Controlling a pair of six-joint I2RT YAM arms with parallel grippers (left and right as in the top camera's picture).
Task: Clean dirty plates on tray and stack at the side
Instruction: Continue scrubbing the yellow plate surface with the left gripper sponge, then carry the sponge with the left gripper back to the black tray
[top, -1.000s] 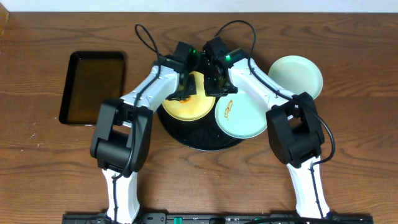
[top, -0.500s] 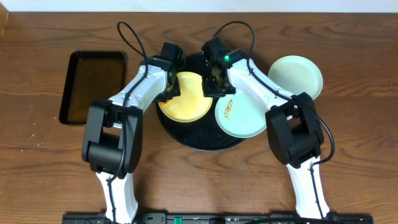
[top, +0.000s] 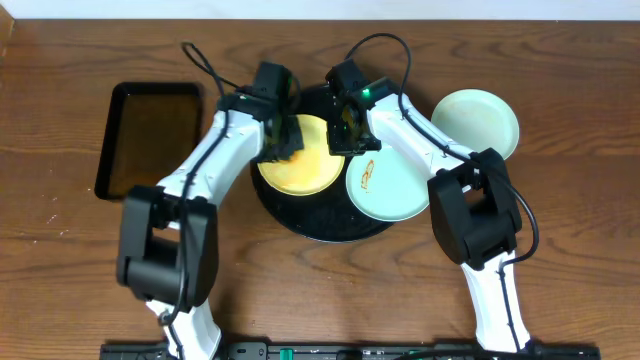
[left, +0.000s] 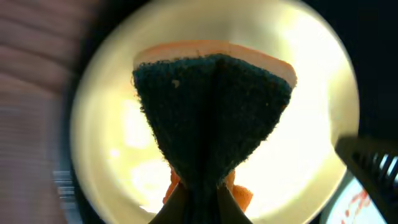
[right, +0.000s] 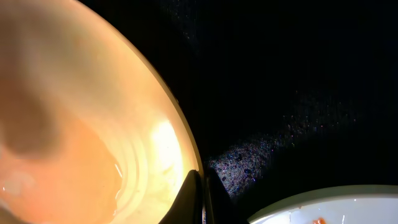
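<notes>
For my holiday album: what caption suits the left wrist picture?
A sponge pinched in the left gripper, with the yellow plate bright behind it.

A round black tray (top: 312, 222) sits mid-bench (top: 70, 270). On it, a yellow plate (top: 300, 172) lies at 9 o'clock and a mint plate (top: 392, 192) with an orange smear at 4 o'clock, overhanging the rim. The left claw (top: 284, 142), holding a sponge (top: 289, 153), is above the yellow plate's 11 o'clock edge. The right claw (top: 345, 138) is at its 2 o'clock rim. Another mint plate (top: 478, 120) rests on the bench at the tray's 2 o'clock.
</notes>
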